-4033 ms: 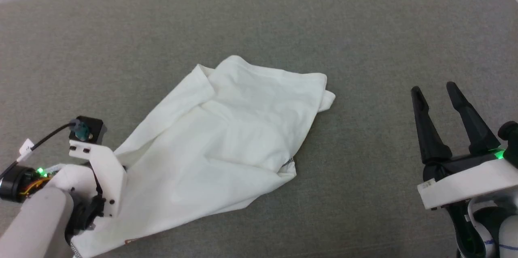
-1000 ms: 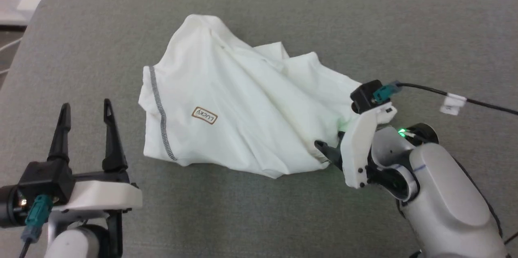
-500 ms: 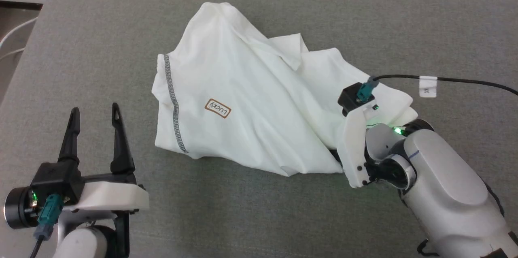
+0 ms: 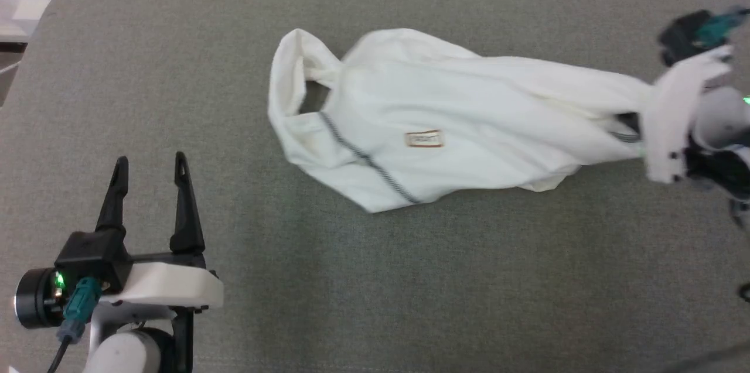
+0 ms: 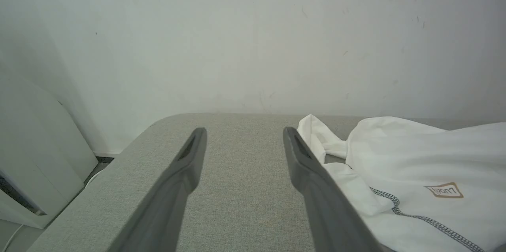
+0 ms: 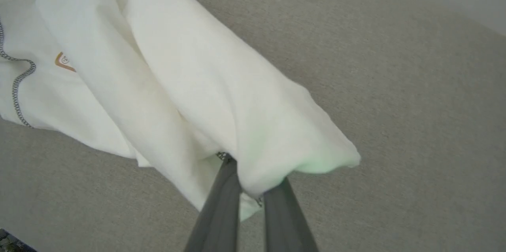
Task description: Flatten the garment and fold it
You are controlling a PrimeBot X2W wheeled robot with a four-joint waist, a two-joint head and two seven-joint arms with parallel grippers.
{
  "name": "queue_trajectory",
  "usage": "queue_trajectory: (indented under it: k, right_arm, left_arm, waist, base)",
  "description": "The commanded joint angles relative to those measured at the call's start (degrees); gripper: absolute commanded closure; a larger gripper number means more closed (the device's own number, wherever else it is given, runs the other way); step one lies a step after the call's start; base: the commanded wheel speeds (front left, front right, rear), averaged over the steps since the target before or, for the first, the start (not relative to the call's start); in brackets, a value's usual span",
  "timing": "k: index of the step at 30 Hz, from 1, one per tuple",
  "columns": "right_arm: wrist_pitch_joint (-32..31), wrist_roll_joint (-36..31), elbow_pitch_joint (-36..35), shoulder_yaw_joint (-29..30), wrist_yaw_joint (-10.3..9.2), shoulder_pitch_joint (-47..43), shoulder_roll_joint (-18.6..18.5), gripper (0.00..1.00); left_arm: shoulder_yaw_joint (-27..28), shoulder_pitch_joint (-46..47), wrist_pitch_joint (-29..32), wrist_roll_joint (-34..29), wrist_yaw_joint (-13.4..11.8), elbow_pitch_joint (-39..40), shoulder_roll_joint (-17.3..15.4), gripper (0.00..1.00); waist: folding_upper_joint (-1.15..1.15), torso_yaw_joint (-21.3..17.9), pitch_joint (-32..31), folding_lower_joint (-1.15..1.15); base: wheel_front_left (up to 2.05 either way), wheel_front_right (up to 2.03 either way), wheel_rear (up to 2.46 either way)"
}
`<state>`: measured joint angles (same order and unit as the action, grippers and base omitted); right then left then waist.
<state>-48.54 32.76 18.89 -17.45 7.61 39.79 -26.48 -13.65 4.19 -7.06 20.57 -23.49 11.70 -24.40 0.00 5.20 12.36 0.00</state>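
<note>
garment (image 4: 469, 121): seen crumpled and stretched lengthwise across the grey cushion (image 4: 410, 279), logo (image 4: 424, 139) faced up | right gripper (image 6: 253, 182): fingers clamped together on the garment's right-hand end, fabric bunched over the tips | left gripper (image 4: 149, 165): fingers spread apart, parked near the cushion's lower left, apart from the cloth

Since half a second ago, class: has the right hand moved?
Yes. The right hand, shut on the white long-sleeved shirt, went rightward, away from the grey cushion's rounded left corner.
</note>
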Motion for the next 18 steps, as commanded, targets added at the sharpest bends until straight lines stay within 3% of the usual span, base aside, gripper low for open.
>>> queue_trajectory:
  k: [1,5,9,10,11,18]
  right_arm:
    - [0.07,-0.88,1.27,2.13,-0.12,-2.0,-1.29,1.0]
    - [1.54,-5.29,4.64,10.76,-0.12,-9.02,-2.09,1.0]
    - [4.06,-10.83,5.61,18.93,-0.12,-15.64,1.01,0.97]
    - [4.72,-11.79,5.28,20.59,-0.12,-16.97,2.3,0.68]
    - [5.8,-12.55,4.58,22.36,-0.12,-18.04,3.73,0.03]
    - [17.54,-18.51,-3.37,29.64,-0.12,-23.89,10.65,0.0]
  left_arm:
    - [-0.15,-0.24,-0.03,-0.48,-0.4,0.28,0.19,0.0]
    - [-0.2,-0.75,-0.25,-0.31,-0.81,0.34,0.55,0.0]
    - [0.1,-1.57,-0.14,-0.09,-1.17,0.36,0.33,0.0]
    - [0.1,-1.78,-0.02,-0.05,-1.2,0.32,0.23,0.0]
    - [0.1,-1.96,0.13,-0.05,-1.25,0.25,0.11,0.0]
    - [-0.16,-2.45,1.54,-0.12,-1.3,-0.1,-0.75,0.0]
  waist:
    - [0.0,0.09,0.05,0.0]
    - [0.0,0.08,0.41,0.0]
    - [0.0,-0.88,0.69,0.0]
    - [0.0,-1.15,0.53,0.0]
    - [0.0,-1.42,0.34,0.0]
    - [0.0,-2.72,-2.09,0.0]
  base:
    - [0.0,0.0,0.0]
    - [0.0,0.0,0.0]
    - [0.0,0.0,0.0]
    - [0.0,0.0,0.0]
    - [0.0,0.0,0.0]
    - [0.0,0.0,0.0]
